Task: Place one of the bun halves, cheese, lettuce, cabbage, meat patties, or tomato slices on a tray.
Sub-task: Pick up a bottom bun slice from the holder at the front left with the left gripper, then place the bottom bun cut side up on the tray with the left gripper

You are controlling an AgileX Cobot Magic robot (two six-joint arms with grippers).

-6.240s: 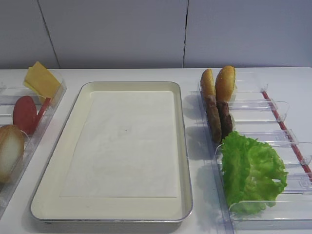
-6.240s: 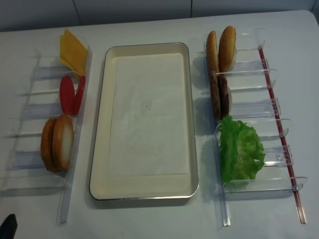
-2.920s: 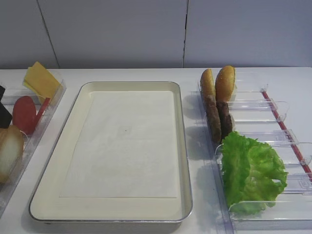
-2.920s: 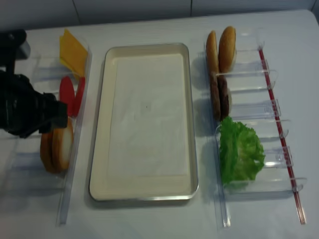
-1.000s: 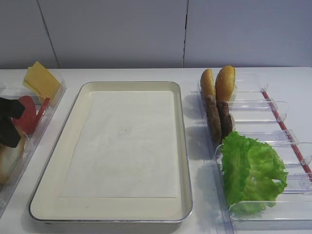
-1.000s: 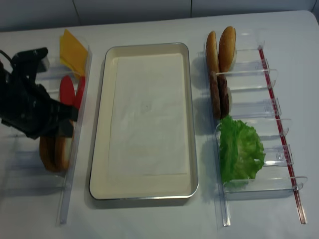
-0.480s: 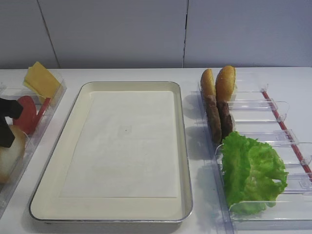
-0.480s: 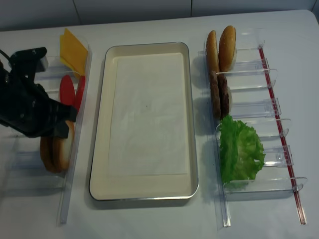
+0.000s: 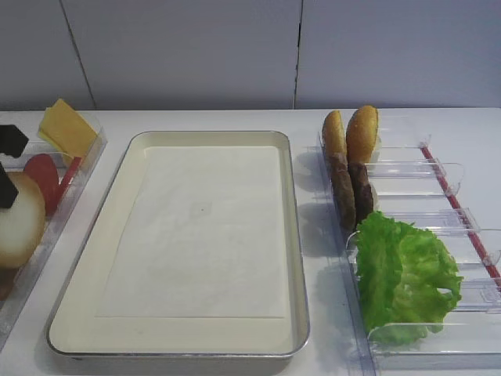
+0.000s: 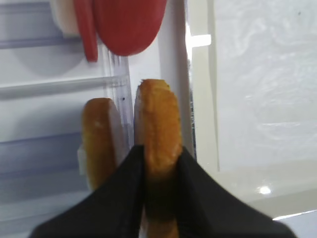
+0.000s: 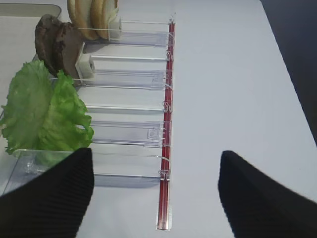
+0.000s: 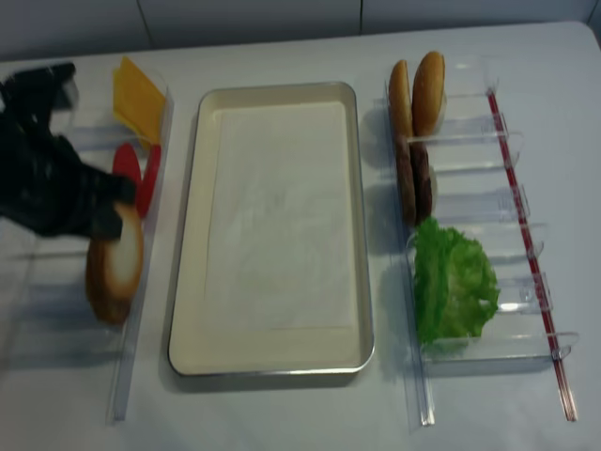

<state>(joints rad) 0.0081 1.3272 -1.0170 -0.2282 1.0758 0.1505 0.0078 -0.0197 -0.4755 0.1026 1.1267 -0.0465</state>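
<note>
Two black fingers [image 10: 124, 198] of the left gripper [image 10: 157, 198] were pinched on the rim of the bun half [image 10: 157, 134] at the bottom of the left wrist view, holding it on edge beside a second bun half [image 10: 99, 139] in the clear bin [image 10: 54, 84]. In the overhead view that held bun sat at middle left, its pale cut face turned toward the tray [image 12: 192, 244], just below the tomato slices [image 12: 136, 174] and the yellow cheese [image 12: 139, 94] at upper left. The cream tray with its white paper liner [image 12: 277, 216] filled the centre of the frame with nothing on it. Along the right side stood two upright golden buns [image 12: 418, 85], then the dark meat patties [image 12: 413, 183], then the lettuce [image 12: 455, 282] in another clear bin [image 12: 498, 352]. In the right wrist view the right gripper [image 11: 153, 198] showed two dark fingers [image 11: 49, 198] at the bottom corners, set wide apart with nothing between them, above the white table [image 11: 223, 74].
</note>
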